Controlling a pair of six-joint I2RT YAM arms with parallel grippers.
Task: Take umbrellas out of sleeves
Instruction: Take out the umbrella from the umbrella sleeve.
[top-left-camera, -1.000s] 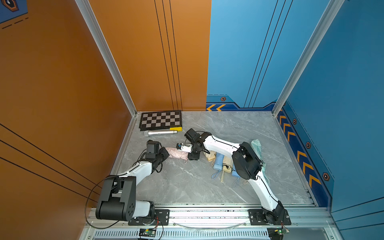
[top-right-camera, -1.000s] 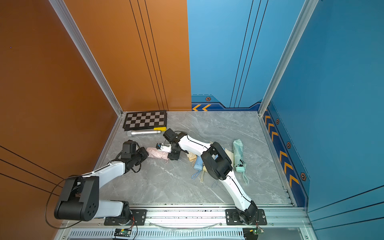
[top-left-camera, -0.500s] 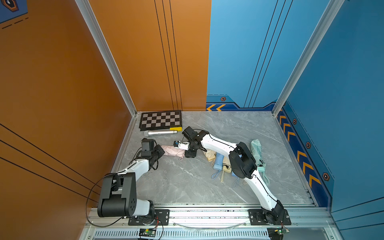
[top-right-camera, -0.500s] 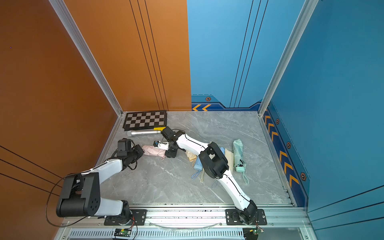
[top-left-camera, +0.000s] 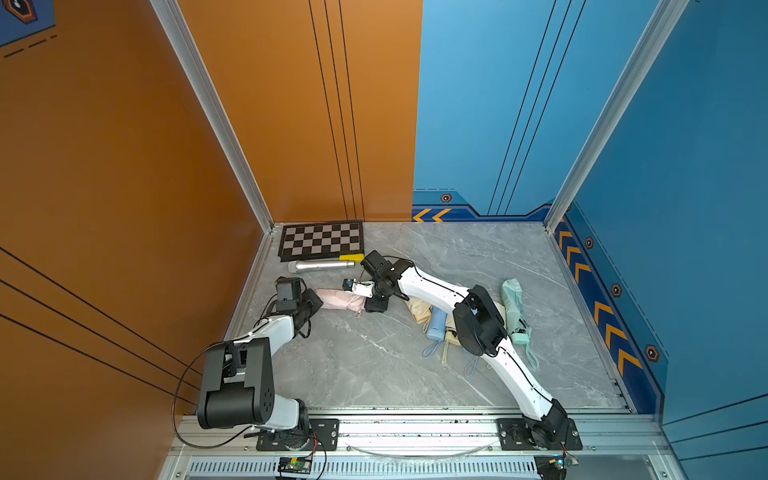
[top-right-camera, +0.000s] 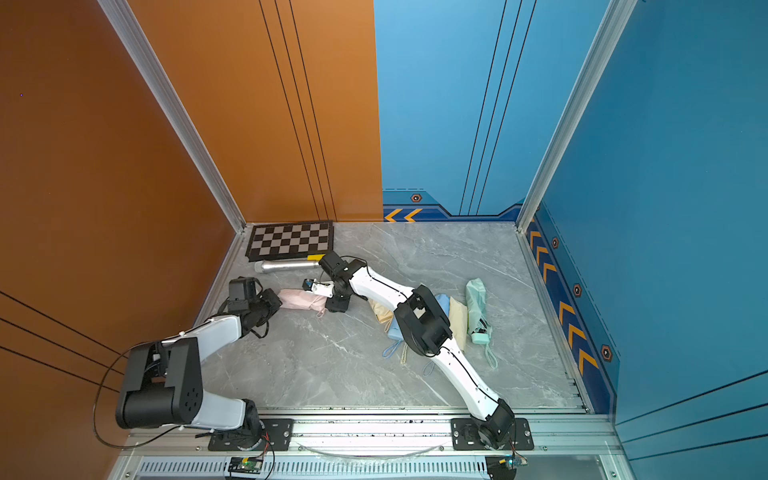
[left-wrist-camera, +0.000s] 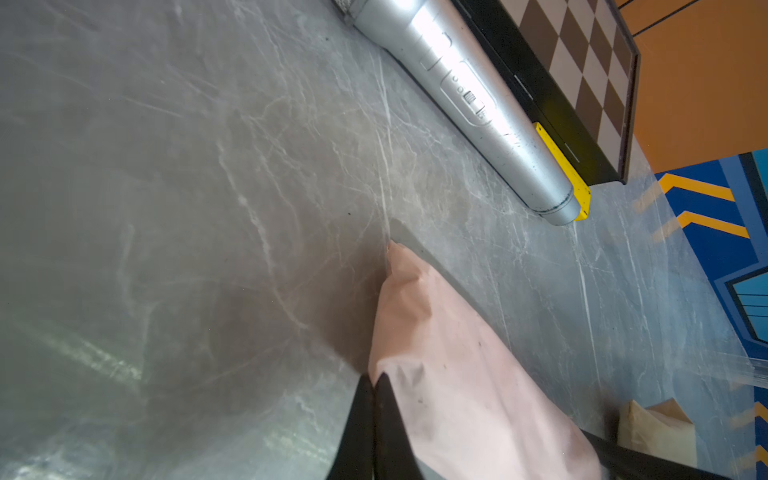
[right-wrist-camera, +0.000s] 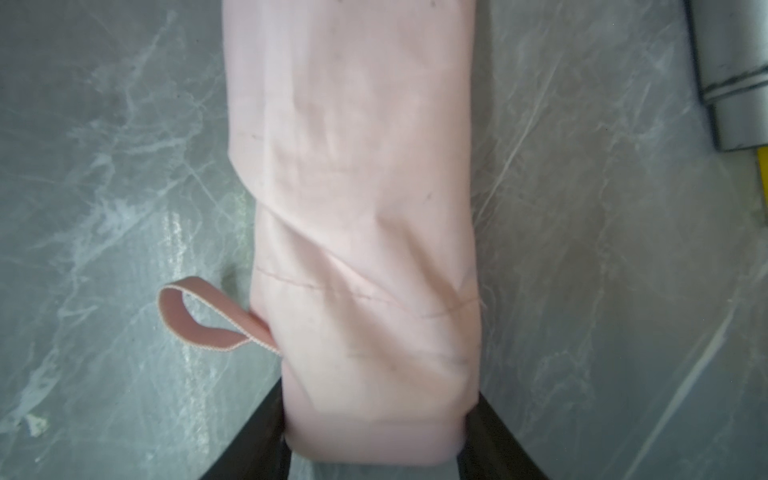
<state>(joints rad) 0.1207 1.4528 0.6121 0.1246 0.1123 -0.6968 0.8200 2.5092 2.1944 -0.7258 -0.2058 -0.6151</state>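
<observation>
pulling works best if the left gripper (top-left-camera: 314, 300), pinched shut on the closed tip of the pink sleeve (top-left-camera: 338, 300), draws straight along its length, low over the table (top-left-camera: 374, 365). the right gripper (right-wrist-camera: 376, 419) clamps the sleeve's other end, so it should hold the hidden umbrella firmly, not just loose cloth.

pink sleeve (top-left-camera: 336, 298); mint umbrella (top-left-camera: 513, 303); silver cylinder (top-left-camera: 322, 266); black-beige checkerboard (top-left-camera: 320, 242); grey marbled table (top-left-camera: 374, 361).

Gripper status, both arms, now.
Left gripper: closed, pinching the pink sleeve at its tip.
Right gripper: closed around the pink sleeve, other end.
</observation>
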